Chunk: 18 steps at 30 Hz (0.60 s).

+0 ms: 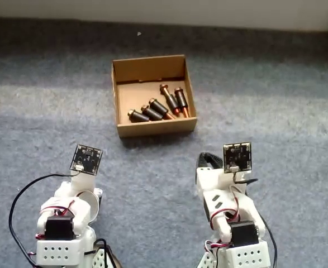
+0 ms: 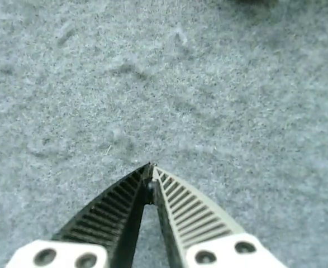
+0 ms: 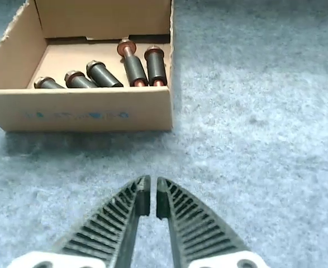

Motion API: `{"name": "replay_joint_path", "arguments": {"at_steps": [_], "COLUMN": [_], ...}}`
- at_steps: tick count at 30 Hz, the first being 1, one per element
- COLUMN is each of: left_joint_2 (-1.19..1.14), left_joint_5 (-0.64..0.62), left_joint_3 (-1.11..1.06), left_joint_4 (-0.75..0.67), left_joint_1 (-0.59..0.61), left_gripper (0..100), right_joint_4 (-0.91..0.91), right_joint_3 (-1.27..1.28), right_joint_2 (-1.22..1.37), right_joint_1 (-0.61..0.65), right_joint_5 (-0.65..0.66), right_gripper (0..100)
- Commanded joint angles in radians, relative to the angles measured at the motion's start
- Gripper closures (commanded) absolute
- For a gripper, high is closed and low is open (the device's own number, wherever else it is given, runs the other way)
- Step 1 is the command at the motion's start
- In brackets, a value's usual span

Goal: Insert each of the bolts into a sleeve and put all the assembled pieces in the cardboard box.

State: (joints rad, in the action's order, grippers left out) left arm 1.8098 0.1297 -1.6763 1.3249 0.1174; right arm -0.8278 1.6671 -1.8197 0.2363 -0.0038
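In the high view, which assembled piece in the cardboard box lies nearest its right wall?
The last piece at the row's right end, close beside that wall, with no piece between them.

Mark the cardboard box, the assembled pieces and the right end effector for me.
cardboard box [image 1: 155,128]: high view, on its front outer wall.
assembled pieces [image 1: 158,107]: high view, on the dark sleeve of the middle one of five.
right end effector [image 3: 153,184]: right wrist view, midway between its fingertips.
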Motion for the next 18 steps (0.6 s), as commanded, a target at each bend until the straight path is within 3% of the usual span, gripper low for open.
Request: {"name": "replay_joint_path", "arguments": {"at_steps": [1,8,18], "left_joint_2": [0.008,0.008,0.008], "left_joint_5": [0.008,0.008,0.008], "left_joint_3": [-0.016,-0.016,-0.016], "left_joint_4": [0.005,0.005,0.005], "left_joint_1": [0.008,0.008,0.008], "left_gripper": [99,99,99], "right_joint_4": [-0.044,-0.067,-0.182], "right_joint_3": [0.035,0.119,0.12], "right_joint_2": [-0.016,-0.013,-0.008], "right_joint_1": [-0.008,-0.021,-0.206], "right_joint_5": [-0.009,-0.006,-0.005], "right_gripper": [98.4,98.2,98.2]}}
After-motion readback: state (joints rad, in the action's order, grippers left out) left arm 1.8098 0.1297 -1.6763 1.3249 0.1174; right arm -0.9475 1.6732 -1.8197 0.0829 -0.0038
